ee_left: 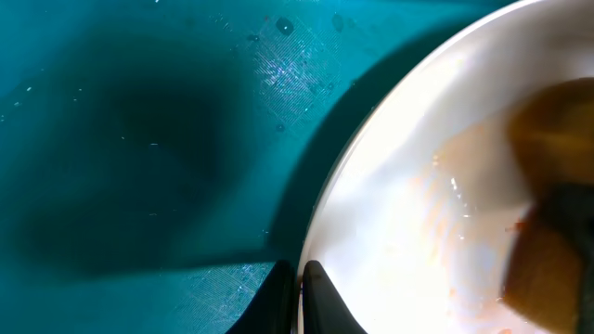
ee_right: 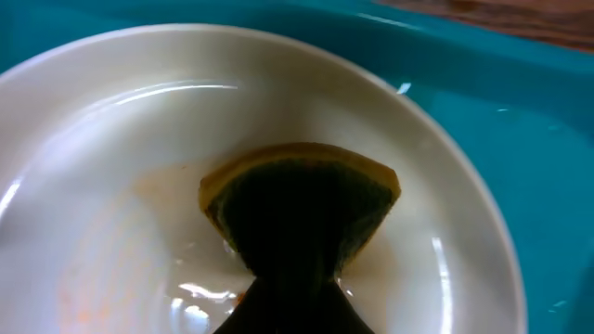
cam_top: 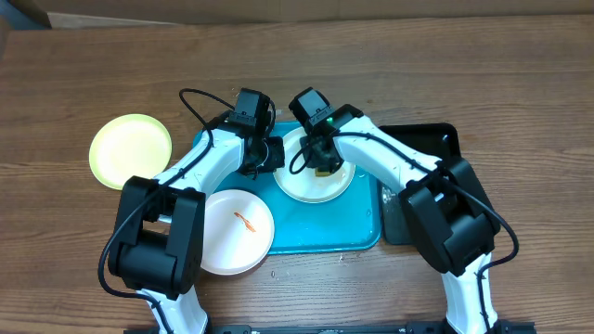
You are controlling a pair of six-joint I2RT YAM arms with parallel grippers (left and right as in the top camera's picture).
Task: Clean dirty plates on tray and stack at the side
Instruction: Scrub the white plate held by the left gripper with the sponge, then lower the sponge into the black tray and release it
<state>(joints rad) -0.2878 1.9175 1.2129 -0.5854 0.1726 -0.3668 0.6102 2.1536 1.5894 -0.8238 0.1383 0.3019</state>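
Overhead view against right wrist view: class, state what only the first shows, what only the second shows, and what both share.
Only overhead: the yellow-green plate on the wooden table, the smeared white plate overhanging the tray's edge, the black tray, and both arms. Only right wrist: the sponge seen close, yellow with a dark face, pinched in the jaws of the right gripper, and faint orange residue on the plate. Both: the centre white plate lying on the turquoise tray.
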